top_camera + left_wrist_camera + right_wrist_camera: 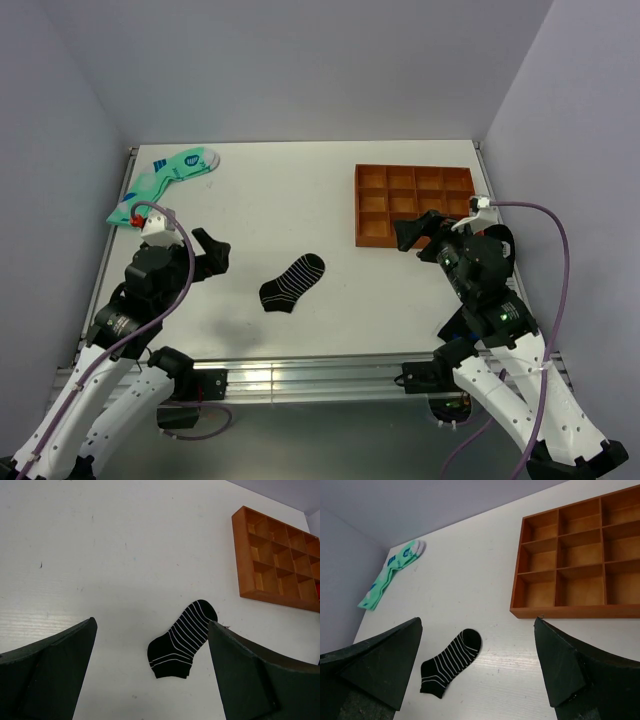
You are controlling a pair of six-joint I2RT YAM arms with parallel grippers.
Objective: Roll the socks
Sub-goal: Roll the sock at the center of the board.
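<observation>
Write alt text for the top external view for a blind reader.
A black ankle sock with thin white stripes lies flat on the white table, untouched, between the left end effector and the right end effector. A wooden compartment tray sits at the far right; mint-green socks lie at the far left.

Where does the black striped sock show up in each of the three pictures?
Top external: black striped sock just below the picture's centre.
Left wrist: the sock sits lower middle.
Right wrist: the sock sits lower left of centre.
Shared landmark: the orange tray, up and right of the sock in every view.
</observation>
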